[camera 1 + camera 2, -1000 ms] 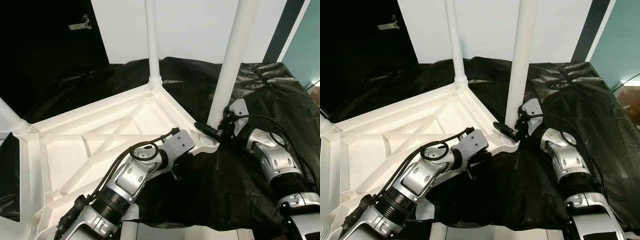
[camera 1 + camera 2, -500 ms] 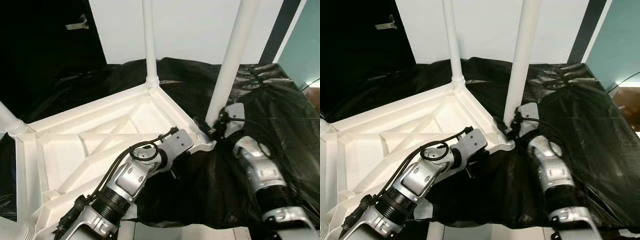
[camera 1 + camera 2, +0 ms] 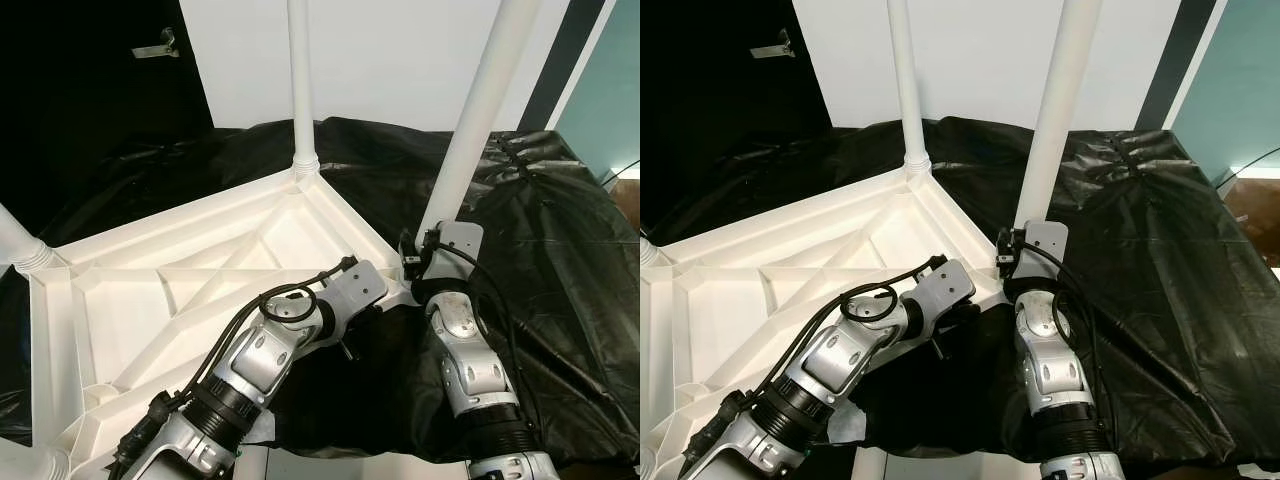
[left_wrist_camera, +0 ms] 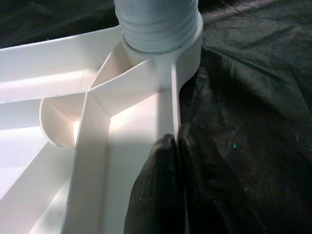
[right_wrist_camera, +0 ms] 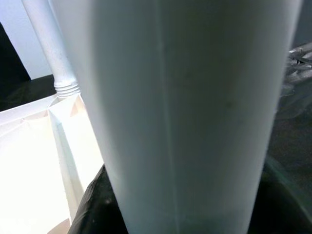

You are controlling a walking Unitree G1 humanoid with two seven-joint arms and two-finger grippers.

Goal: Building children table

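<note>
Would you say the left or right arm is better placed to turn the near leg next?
Probably the right: its gripper sits at the base of the near leg, while the left gripper is pinching the tabletop rim.

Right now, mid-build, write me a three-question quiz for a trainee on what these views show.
1. True or false: the table top lies upside down, ribs facing up, on the black sheet.
2. Where is the left pincer?
A. pinched shut on the table top's rim, near the corner socket
B. open above the black sheet
C. wrapped round the far leg
3. Fill in: the right pincer is at the base of the near ____, which stands in the corner socket.

Key:
1. True.
2. A; the two black fingers close on the thin rim.
3. leg; whether the right pincer's fingers are closed cannot be seen.
</note>
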